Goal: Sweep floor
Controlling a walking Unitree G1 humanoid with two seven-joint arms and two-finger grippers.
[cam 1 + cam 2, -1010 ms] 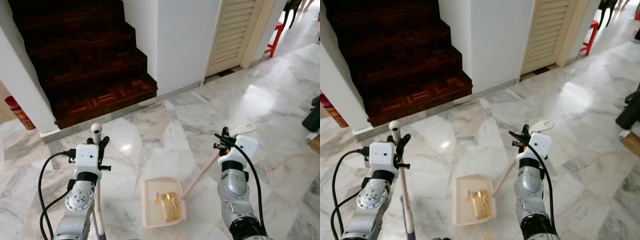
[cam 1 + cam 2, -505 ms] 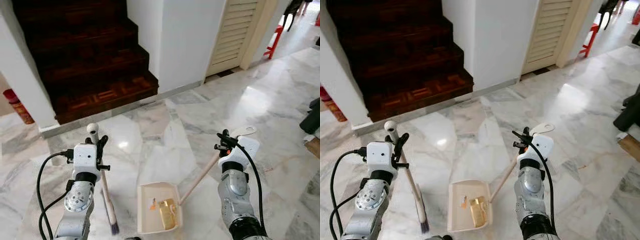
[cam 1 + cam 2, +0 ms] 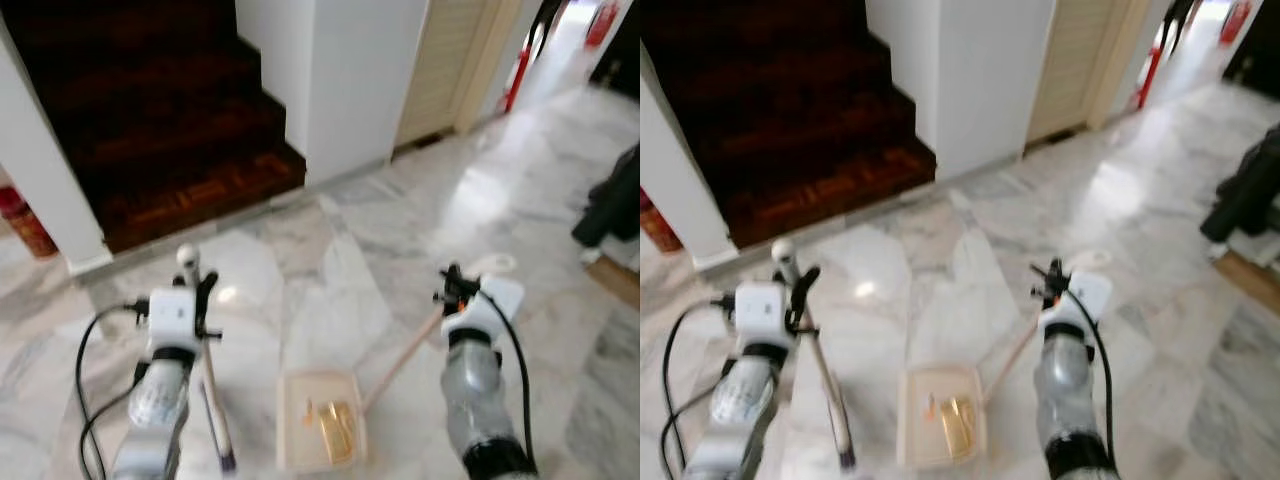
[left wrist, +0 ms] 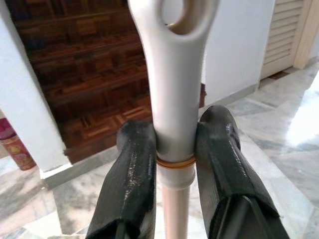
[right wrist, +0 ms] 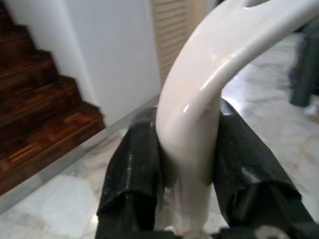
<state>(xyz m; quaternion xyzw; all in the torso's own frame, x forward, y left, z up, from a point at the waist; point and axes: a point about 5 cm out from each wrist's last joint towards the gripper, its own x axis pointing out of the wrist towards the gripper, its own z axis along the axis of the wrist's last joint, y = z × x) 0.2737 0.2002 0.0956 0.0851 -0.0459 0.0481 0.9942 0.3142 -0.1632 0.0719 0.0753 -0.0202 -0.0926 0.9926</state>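
My left gripper (image 3: pixel 198 290) is shut on the white top of a broom handle (image 4: pixel 172 99), and the pink shaft runs down to the bristles (image 3: pixel 226 460) on the marble floor. A cream dustpan (image 3: pixel 318 432) lies on the floor between my arms, with a yellow piece and small orange bits (image 3: pixel 338 434) in it. Its long handle (image 3: pixel 398 362) slants up to my right gripper (image 3: pixel 450 290), which is shut on the white curved grip (image 5: pixel 199 114). The head views are blurred.
A dark wooden staircase (image 3: pixel 160 130) rises ahead on the left beside a white wall (image 3: pixel 350 80). A louvred door (image 3: pixel 445 60) stands further right. A red canister (image 3: pixel 18 220) sits at the far left, a black object (image 3: pixel 612 200) at the right edge.
The whole view has shifted and blurred, so the camera has moved. Broom and dustpan stay in the same grips, with the dustpan still between my arms.
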